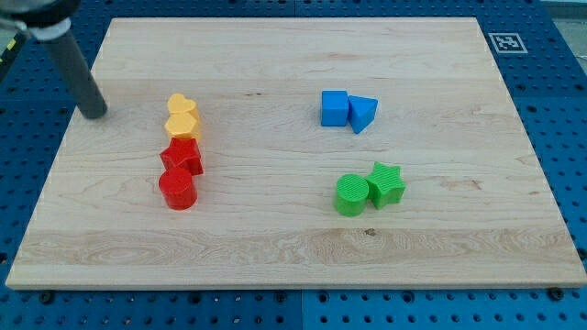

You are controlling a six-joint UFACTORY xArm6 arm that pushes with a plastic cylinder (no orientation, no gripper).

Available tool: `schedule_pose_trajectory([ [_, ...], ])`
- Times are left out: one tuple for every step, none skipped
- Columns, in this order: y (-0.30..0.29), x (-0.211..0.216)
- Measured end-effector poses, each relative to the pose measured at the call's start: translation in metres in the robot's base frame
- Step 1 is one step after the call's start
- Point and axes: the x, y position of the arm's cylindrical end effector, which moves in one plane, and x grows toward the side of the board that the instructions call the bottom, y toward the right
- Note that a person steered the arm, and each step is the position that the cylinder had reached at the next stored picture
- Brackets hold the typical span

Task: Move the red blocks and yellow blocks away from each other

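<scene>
Red blocks [180, 172] touch yellow blocks [182, 117], shapes unclear; my tip [94, 114], a bare tool, holds nothing.

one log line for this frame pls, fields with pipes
my tip left of yellow blocks, apart | yellow blocks touching red blocks in a column | not yet separated

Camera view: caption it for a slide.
My tip is in motion left of touching yellow blocks and red blocks.
</scene>
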Motion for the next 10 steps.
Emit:
schedule_pose_trajectory([
  [0.018,0.021],
  [0.018,0.023],
  [0.042,0.041],
  [0.068,0.045],
  [0.080,0.045],
  [0.091,0.045],
  [0.105,0.045],
  [0.107,0.045],
  [0.107,0.044],
  [0.114,0.044],
])
